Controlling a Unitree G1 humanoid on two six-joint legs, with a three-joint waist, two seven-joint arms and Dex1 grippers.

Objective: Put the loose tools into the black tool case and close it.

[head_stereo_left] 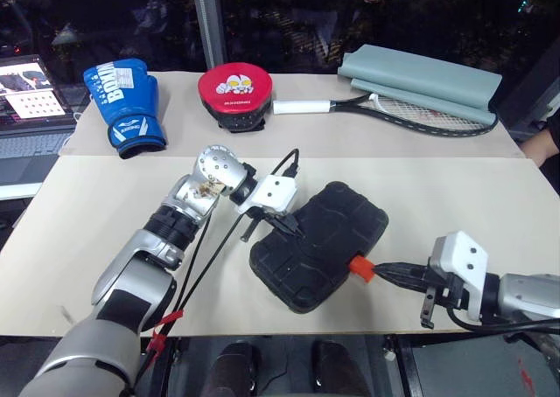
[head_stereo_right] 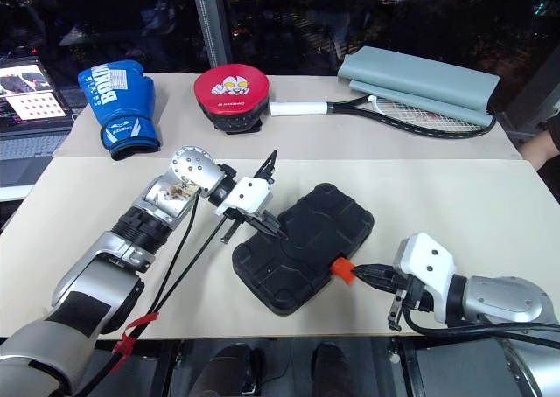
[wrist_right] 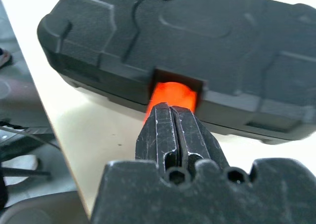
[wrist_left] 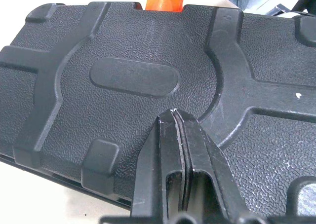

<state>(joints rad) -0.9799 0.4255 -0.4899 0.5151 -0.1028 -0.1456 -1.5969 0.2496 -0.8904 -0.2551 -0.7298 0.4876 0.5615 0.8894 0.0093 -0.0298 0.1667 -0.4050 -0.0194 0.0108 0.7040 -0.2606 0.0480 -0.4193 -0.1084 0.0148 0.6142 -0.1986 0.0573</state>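
Right gripper (head_stereo_left: 381, 270) sits low at the near edge of the table (head_stereo_left: 105, 196), fingers pressed together with nothing between them, tips right at the orange latch (head_stereo_left: 361, 268). That latch belongs to the black tool case (head_stereo_left: 319, 244), lying closed and slanted mid-table. Over its ribbed lid, the left gripper (head_stereo_left: 287, 226) rests, fingers pinched tight too, empty. Behind: blue boxing glove (head_stereo_left: 125, 105), red punch pad (head_stereo_left: 234, 94), racket (head_stereo_left: 394, 110).

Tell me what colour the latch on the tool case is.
Orange. The latch on the black tool case shows best in the right wrist view.
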